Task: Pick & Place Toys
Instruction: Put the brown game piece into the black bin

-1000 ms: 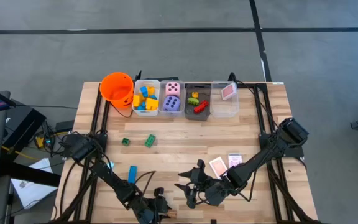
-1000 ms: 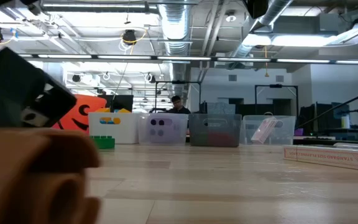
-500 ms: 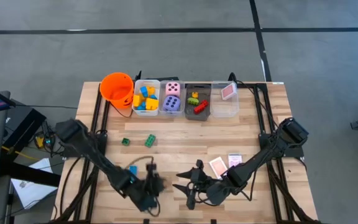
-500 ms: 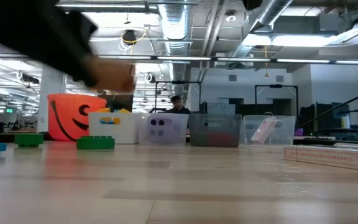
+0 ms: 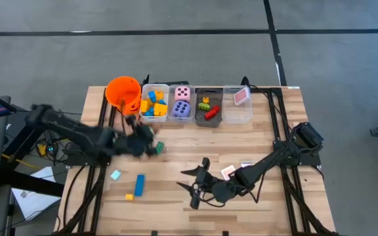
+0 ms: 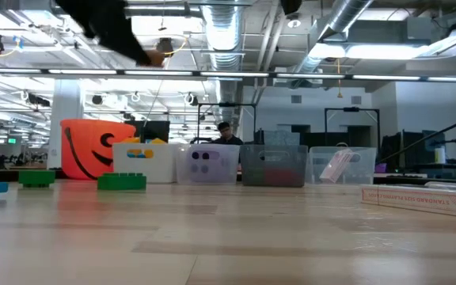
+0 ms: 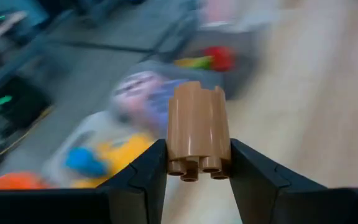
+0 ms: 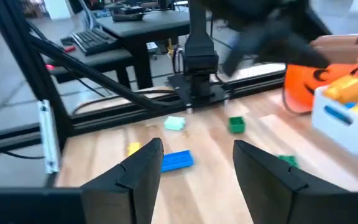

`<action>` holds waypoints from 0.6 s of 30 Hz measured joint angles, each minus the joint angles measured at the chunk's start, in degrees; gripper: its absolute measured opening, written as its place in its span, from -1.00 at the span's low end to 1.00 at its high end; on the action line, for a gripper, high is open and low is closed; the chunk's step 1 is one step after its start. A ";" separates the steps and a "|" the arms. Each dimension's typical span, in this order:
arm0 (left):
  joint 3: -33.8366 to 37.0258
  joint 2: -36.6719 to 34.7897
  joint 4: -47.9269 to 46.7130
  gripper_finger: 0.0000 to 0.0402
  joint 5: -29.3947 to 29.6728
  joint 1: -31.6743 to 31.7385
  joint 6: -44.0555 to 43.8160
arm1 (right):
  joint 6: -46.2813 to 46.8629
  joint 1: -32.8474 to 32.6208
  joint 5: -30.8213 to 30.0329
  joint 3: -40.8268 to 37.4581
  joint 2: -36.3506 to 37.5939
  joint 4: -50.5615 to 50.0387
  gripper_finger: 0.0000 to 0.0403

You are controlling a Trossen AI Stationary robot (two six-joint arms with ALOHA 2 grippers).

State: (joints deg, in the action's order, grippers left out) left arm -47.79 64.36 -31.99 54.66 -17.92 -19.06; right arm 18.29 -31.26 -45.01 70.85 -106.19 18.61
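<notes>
From above, the wooden surface (image 5: 195,157) carries a row of bins at its far edge beside an orange bucket (image 5: 123,92). Your left pincer (image 5: 144,143) hangs just in front of the white bin (image 5: 153,103) of yellow and blue blocks; the right pincer (image 5: 195,187) waits near the front edge, beside the cards (image 5: 228,172). Loose blocks lie near the left edge.

At surface height, the left arm crosses overhead, well above everything.

Through the left wrist, the pincer is clenched on a tan block (image 7: 198,130), held upright between both fingers. Carry it fully over the right bin's rim before letting go, and lower first so it does not bounce out.

Through the right wrist, its pincer (image 8: 192,168) stands released, grasping nothing.
</notes>
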 joint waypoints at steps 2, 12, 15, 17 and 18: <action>3.06 -4.41 1.43 -0.33 -0.20 7.52 3.15 | -3.04 1.15 0.02 0.00 0.00 0.13 -0.04; 17.25 -9.33 42.03 -0.33 -42.07 42.57 18.80 | -11.41 7.36 0.10 0.00 0.00 -0.02 -0.04; 17.64 -4.33 47.07 -0.33 -51.71 47.08 18.52 | -11.88 9.20 0.09 0.00 0.00 0.19 -0.04; 17.64 -1.37 48.98 -0.33 -57.80 48.38 17.19 | -14.10 10.41 0.07 0.00 0.00 -0.10 -0.04; 17.64 -0.10 49.16 -0.33 -61.04 48.70 16.88 | -15.35 10.95 0.04 0.00 0.00 -0.42 -0.04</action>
State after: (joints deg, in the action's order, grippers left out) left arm -30.15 64.26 17.17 -6.37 30.77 -2.18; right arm 2.93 -20.31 -44.97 70.85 -106.19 18.19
